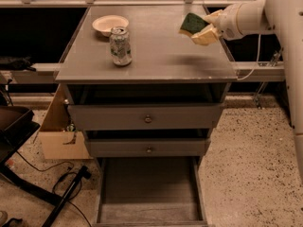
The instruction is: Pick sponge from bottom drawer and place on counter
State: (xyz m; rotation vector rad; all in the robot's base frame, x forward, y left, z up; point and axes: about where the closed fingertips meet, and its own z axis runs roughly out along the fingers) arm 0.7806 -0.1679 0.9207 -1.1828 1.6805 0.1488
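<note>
End effector [202,28] releasing sponge [191,22], green face protruding leftward, above counter [156,56] right side.

Small rectangular sponge [191,22], dark green scrub face tilted toward the camera, is being released from the fingers of the cream two-finger gripper [200,28] above the right rear of the flat grey counter [156,51], while the long grey bottom drawer [149,188] stands pulled out below.
</note>
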